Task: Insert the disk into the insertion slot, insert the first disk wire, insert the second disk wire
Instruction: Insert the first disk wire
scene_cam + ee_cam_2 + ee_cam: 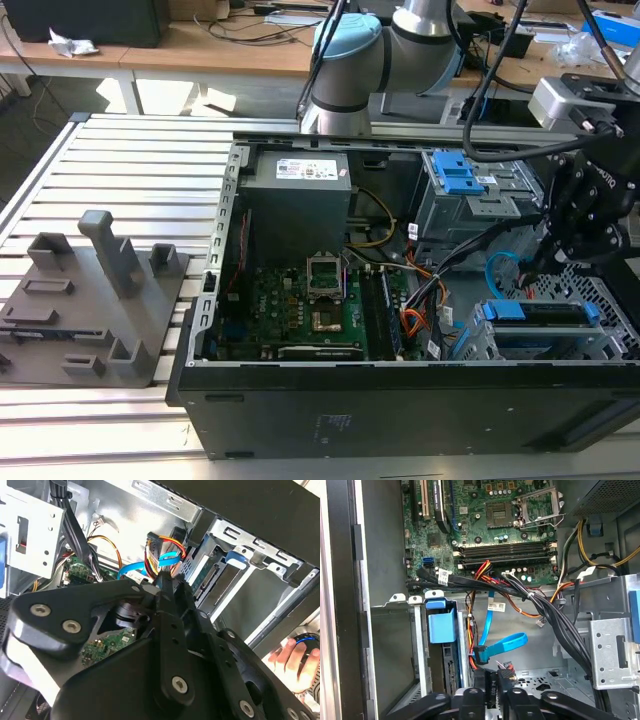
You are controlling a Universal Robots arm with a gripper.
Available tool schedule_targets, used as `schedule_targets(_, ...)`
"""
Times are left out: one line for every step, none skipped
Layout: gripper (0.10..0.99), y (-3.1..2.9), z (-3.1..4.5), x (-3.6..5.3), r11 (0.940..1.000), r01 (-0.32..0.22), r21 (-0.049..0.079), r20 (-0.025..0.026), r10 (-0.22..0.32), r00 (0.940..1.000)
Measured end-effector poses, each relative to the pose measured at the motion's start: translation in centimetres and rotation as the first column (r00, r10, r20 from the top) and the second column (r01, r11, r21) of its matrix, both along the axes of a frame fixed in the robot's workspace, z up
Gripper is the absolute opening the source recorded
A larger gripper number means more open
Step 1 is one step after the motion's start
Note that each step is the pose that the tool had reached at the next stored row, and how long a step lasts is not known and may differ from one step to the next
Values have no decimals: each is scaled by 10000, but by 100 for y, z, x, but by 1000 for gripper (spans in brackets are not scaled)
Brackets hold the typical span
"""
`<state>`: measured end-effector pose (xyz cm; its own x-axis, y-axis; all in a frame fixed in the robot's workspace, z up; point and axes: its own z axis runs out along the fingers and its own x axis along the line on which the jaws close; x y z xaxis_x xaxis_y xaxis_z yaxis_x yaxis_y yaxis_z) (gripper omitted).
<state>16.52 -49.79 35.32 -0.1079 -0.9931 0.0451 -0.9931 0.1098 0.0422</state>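
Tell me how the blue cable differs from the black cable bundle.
The blue cable is one flat ribbon; the black cable bundle is several round cords tied together. The blue cable curls into a loop; the black cable bundle runs on without looping. Both are flexible.

Thick black cable bundle (547, 612) is draping straight across the case, and the blue ribbon cable (507, 644) plus orange wires (470, 645) are crowding the gap beside the insertion slot (417, 645). Perforated floor (550, 680) underneath is sitting open.

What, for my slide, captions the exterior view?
Gripper near the disk seated in the slot of an open case.
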Motion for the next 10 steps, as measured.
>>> schedule_targets(180, 0, 0, 0, 10000, 0, 0, 0, 0, 10000)
schedule_targets(180, 0, 0, 0, 10000, 1, 0, 0, -1, 10000)
schedule_targets(180, 0, 0, 0, 10000, 1, 0, 0, -1, 10000)
schedule_targets(180, 0, 0, 0, 10000, 2, 0, 0, -2, 10000)
schedule_targets(180, 0, 0, 0, 10000, 3, -1, 0, -3, 10000)
schedule_targets(180, 0, 0, 0, 10000, 3, 0, 0, -3, 10000)
schedule_targets(180, 0, 0, 0, 10000, 4, 0, 0, -4, 10000)
schedule_targets(180, 0, 0, 0, 10000, 4, 0, 0, -4, 10000)
schedule_targets(180, 0, 0, 0, 10000, 5, -1, 0, -5, 10000)
schedule_targets(180, 0, 0, 0, 10000, 5, 0, 0, -5, 10000)
